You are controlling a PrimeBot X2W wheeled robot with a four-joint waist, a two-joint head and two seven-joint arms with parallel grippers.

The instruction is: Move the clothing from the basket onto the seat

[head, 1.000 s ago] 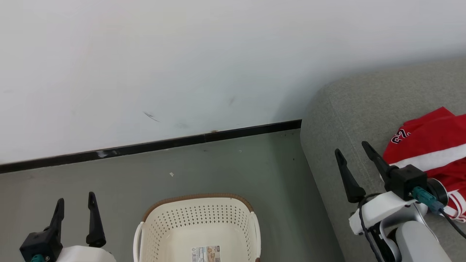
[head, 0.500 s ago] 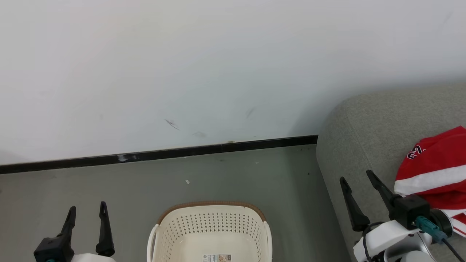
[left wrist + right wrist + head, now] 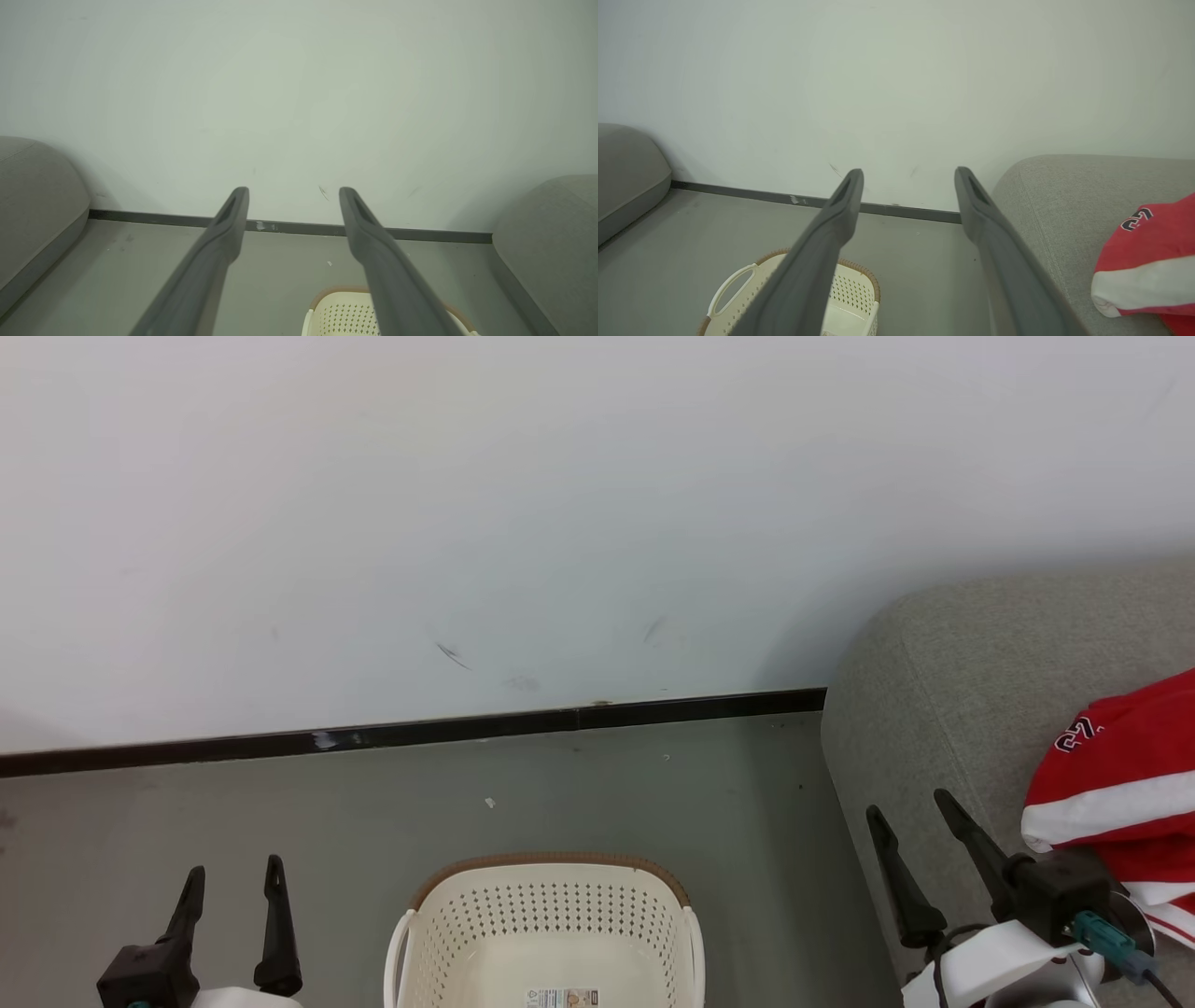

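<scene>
My left claw (image 3: 233, 870) is carrying two long black fingers (image 3: 276, 933), each tapering from a broad rounded base to a narrow tip. They are rising from the left mounting block (image 3: 140, 975), black, which is sitting on the left wrist shell (image 3: 238, 997), white. My right claw (image 3: 907, 805) is carrying the same finger pair on the right mounting block (image 3: 1060, 896), black and square, over the right wrist shell (image 3: 980, 961), white. A teal connector (image 3: 1102, 933) is plugging into that block. A thin black cable (image 3: 936, 963) is looping beside the shell. In the wrist views the fingers are showing matte grey faces with a shallow slot near each tip.
</scene>
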